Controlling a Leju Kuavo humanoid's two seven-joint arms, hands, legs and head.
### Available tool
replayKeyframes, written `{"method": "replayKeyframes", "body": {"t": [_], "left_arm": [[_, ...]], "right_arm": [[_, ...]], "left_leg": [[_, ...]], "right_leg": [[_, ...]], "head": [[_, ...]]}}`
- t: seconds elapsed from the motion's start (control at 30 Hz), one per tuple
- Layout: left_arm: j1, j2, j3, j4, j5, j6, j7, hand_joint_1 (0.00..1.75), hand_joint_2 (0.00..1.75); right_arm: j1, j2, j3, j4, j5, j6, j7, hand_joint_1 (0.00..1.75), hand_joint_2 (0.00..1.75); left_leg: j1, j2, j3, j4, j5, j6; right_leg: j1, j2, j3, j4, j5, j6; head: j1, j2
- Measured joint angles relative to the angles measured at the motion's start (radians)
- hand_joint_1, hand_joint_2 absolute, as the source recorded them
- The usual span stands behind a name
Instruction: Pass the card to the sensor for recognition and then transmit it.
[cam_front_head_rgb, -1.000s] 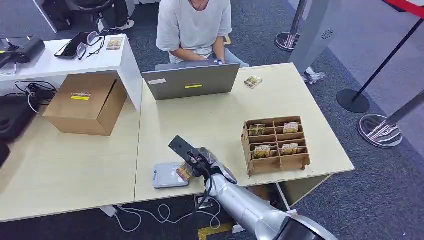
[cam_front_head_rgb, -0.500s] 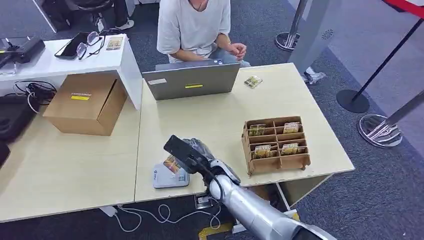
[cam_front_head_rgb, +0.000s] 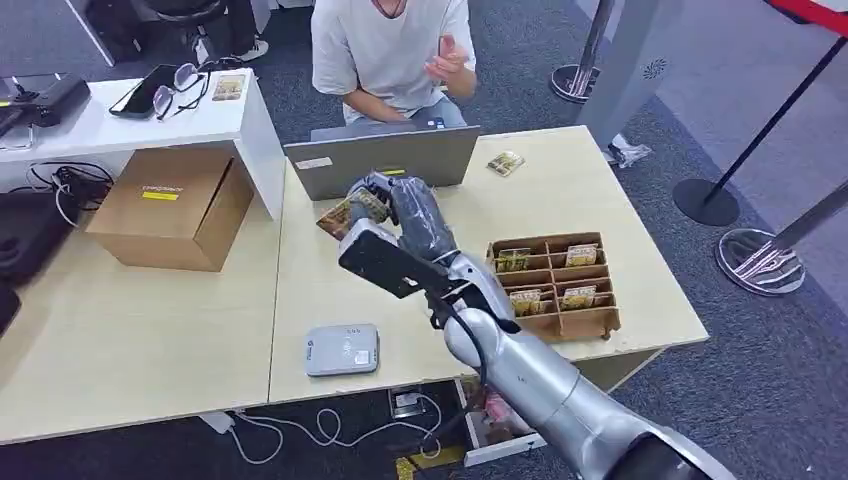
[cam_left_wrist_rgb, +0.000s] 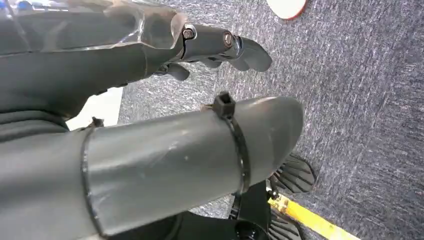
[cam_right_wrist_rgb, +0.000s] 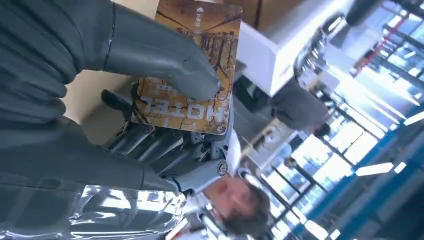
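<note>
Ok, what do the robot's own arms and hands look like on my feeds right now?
The right arm is a silver tube with a black cable along it and a black box at the wrist. The right hand is grey under clear plastic film, with darker fingers. The left hand is grey too, with a black cable tie around the thumb.

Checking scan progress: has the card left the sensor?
Yes. The right hand has carried the card off the sensor, up toward the laptop.

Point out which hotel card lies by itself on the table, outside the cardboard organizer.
The card at the table's far edge, right of the laptop. The others stand in the organizer's slots, and one is pinched in the right hand.
</note>
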Motion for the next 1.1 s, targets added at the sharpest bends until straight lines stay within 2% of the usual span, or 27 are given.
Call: {"method": "replayKeyframes", "body": {"t": [0.17,0.33,0.53,0.77,0.93,1.1], "left_arm": [[0.008,0.003,0.0,0.0,-0.023,0.005,-0.01,0.0,0.0],[0.014,0.005,0.0,0.0,-0.05,0.006,-0.034,0.0,0.0],[0.014,0.005,0.0,0.0,-0.063,0.019,-0.04,0.0,0.0],[0.015,0.003,0.0,0.0,-0.037,0.025,-0.045,0.0,0.0],[0.015,0.003,0.0,0.0,-0.028,0.027,-0.043,0.0,0.0],[0.013,0.002,0.0,0.0,-0.024,0.033,-0.037,0.0,0.0]], "right_arm": [[-0.126,-0.001,-0.001,0.047,0.134,-0.074,-0.012,1.75,1.75],[-0.248,-0.001,0.011,0.149,0.276,-0.16,0.013,1.75,1.75],[-0.358,0.012,0.036,0.289,0.364,-0.173,0.04,1.75,1.75],[-0.424,0.052,0.097,0.444,0.525,-0.198,0.12,1.75,1.75],[-0.46,0.061,0.13,0.525,0.674,-0.264,0.213,1.75,1.75],[-0.483,0.061,0.154,0.575,0.78,-0.269,0.268,1.75,1.75]], "left_leg": [[0.0,0.0,0.0,0.0,0.001,0.0],[0.0,0.0,0.0,0.0,0.001,0.0],[0.0,-0.001,0.0,0.0,0.001,0.0],[0.0,-0.001,0.0,0.0,0.001,0.0],[0.0,-0.001,0.0,0.0,0.001,0.0],[0.0,-0.001,0.0,0.0,0.001,0.0]], "right_leg": [[0.0,0.0,0.0,0.0,0.0,0.0],[0.0,0.0,0.0,0.0,0.0,0.0],[0.0,-0.001,0.0,0.0,0.0,0.0],[0.0,-0.001,0.0,0.0,0.0,0.0],[0.0,-0.001,0.0,0.0,0.0,0.0],[0.0,-0.001,0.0,0.0,0.0,0.0]], "head": [[0.0,0.0],[0.0,0.0],[0.0,0.0],[0.0,0.0],[0.0,0.0],[0.0,0.0]]}}
